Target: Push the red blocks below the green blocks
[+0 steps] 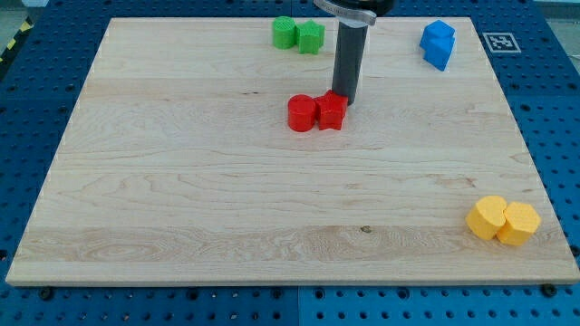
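Two red blocks lie side by side near the board's upper middle: a red cylinder (302, 113) on the left and a red star-shaped block (331, 111) touching it on the right. Two green blocks, a round one (285, 33) and a blockier one (311, 37), sit together at the view's top, above the red pair. My tip (345, 98) stands at the upper right edge of the red star block, touching it. The rod rises out of the view's top.
Two blue blocks (438, 43) sit at the view's top right. Two yellow blocks (503, 219) sit near the bottom right corner of the wooden board (181, 199). A marker tag (501, 41) lies beyond the board's top right corner.
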Robot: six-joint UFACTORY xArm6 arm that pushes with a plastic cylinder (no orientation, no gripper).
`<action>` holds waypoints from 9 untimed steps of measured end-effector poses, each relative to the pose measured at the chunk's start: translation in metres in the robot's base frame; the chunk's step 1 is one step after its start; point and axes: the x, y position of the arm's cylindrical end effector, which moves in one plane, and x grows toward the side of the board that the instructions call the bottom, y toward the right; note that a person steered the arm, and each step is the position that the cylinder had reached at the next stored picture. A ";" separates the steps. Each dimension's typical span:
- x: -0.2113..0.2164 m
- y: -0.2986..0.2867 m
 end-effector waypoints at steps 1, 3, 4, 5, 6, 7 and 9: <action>0.008 0.000; 0.010 0.000; 0.010 -0.010; 0.011 -0.022; 0.011 0.003; 0.011 0.075; 0.045 0.190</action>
